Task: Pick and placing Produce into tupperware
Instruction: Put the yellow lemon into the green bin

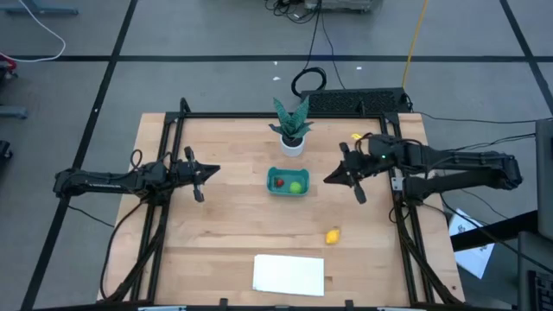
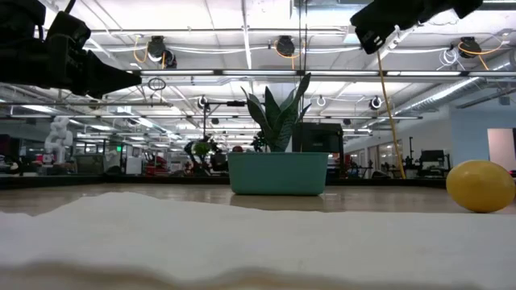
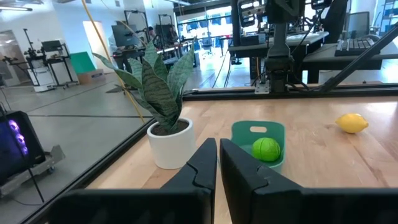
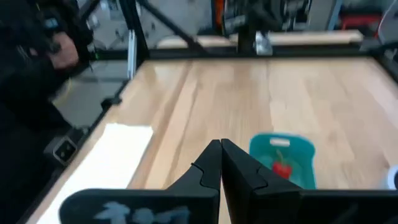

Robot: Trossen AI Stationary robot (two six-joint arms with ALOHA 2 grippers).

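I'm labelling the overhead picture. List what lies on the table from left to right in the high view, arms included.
Left gripper → white sheet → tupperware holding the red fruit then the green fruit → yellow fruit → right gripper, roughly level with it.

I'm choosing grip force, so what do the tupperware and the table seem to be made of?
The tupperware looks like moulded teal plastic with a smooth, slightly matte finish, judging by its rounded corners and even colour. The table looks like light wood with a smooth finish; plank seams and grain show.
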